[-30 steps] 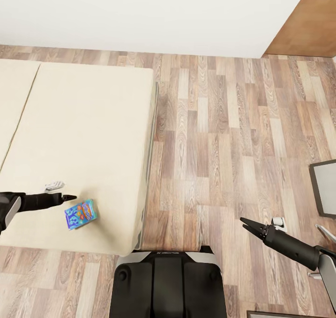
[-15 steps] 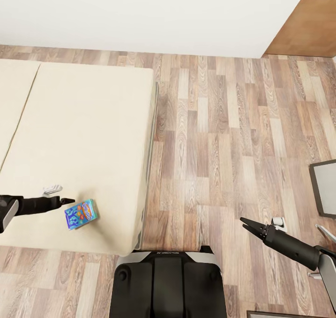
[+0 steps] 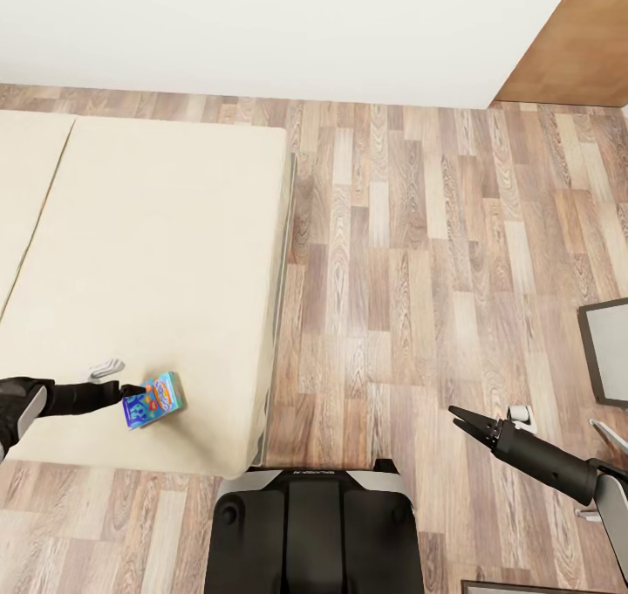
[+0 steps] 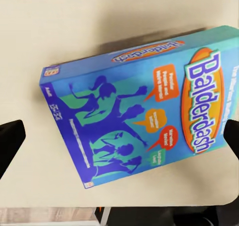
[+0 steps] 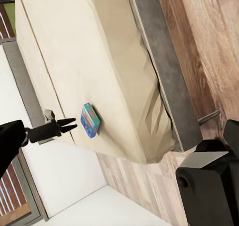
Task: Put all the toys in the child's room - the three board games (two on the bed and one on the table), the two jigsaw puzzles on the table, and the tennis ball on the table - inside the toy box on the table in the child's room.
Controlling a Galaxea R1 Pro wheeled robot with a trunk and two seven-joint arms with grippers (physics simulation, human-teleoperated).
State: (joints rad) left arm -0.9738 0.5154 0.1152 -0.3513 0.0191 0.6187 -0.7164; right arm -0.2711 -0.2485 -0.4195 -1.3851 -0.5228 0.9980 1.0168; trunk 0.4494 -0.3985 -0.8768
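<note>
A light blue board game (image 3: 152,399) lies flat on the beige bed (image 3: 157,254), low in the left part of the head view near the mattress's front edge. Its lid (image 4: 144,111) faces up (blue silhouetted figures, orange speech bubbles, the title "Balderdash" in an orange oval). It sits slightly askew to the bed's edges.

One board game (image 3: 153,399) is lying on the bed (image 3: 166,254) — a light blue box. Two end effectors are showing: the left end effector (image 3: 133,392) and the right end effector (image 3: 460,418). One small white part of the left arm is showing over the mattress.
</note>
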